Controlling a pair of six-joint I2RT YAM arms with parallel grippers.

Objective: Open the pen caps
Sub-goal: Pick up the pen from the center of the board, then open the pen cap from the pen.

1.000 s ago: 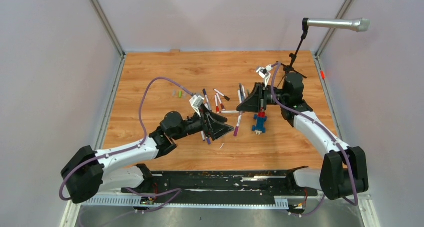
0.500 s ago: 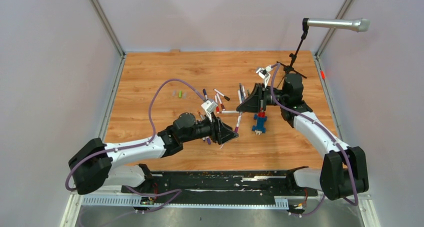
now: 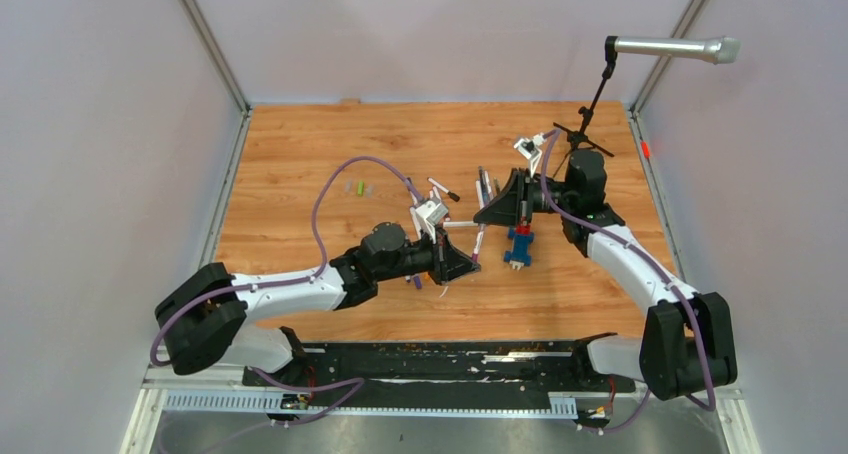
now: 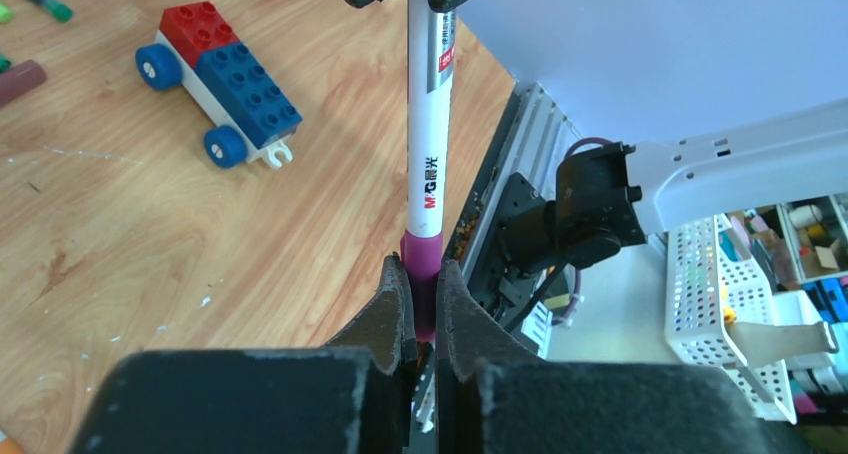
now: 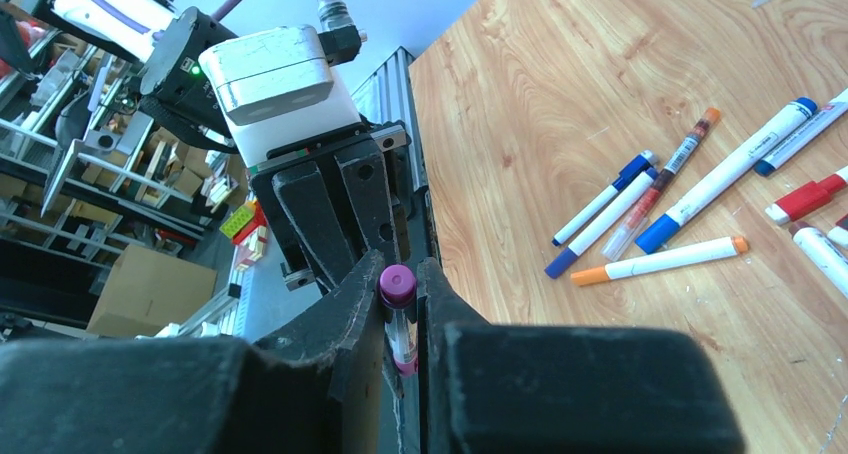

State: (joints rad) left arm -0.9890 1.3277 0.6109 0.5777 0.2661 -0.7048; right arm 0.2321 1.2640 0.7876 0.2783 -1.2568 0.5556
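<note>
A white pen with a purple cap hangs above the table between my two grippers. My left gripper is shut on the purple cap at the pen's near end, also seen from above as the left gripper. My right gripper is shut on the barrel's other end. In the right wrist view that gripper pinches the pen just below its purple end plug. Other capped pens lie loose on the wood.
A blue-and-red toy block car stands on the table just right of the grippers, also seen from above. Green bits lie at the left back. A microphone stand rises at the back right.
My left arm has reached right to the pen held by the right gripper, and its jaws have gone from open to shut on the purple cap. The right arm has barely moved.
</note>
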